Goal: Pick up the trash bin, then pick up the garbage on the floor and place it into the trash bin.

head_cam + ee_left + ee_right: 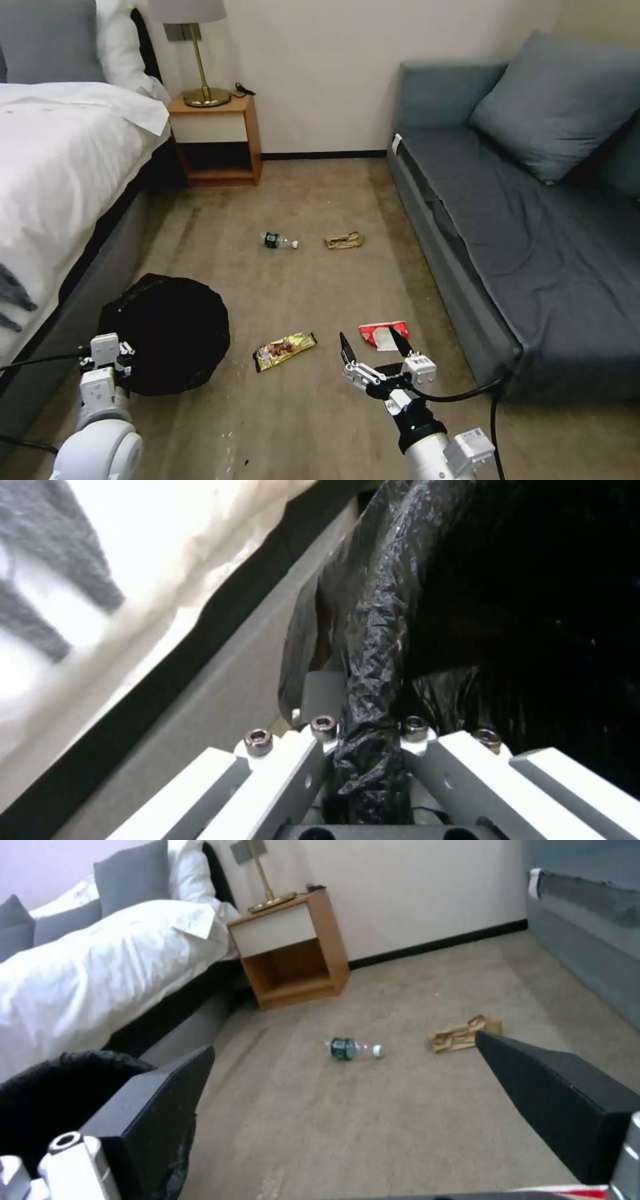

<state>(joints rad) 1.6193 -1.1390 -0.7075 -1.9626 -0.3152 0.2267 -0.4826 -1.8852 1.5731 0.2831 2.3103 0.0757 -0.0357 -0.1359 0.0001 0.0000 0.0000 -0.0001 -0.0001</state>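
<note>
A white-sheeted bed (pixel 60 153) is running along the robot's left, and a grey-blue sofa (pixel 527 220) is lining the right, with carpeted floor (pixel 313 200) lying between them. A wooden nightstand (pixel 217 137) is standing against the far wall beside the bed.

The trash bin (pixel 170 333), black and lined with a crinkly bag, is being held up off the floor beside the bed frame. The left pincer (pixel 107 360) is gripping its near rim, fingers clamped on the bunched bag plastic.

The right pincer (pixel 375 348) is hovering with its fingers spread apart high above the floor, near the sofa. The gold-brown snack wrapper (pixel 284 350) is lying between the bin and that pincer. Farther out on the carpet, the tan paper wrapper (pixel 345 240) and the small green-labelled bottle (pixel 279 241) are lying near each other.
</note>
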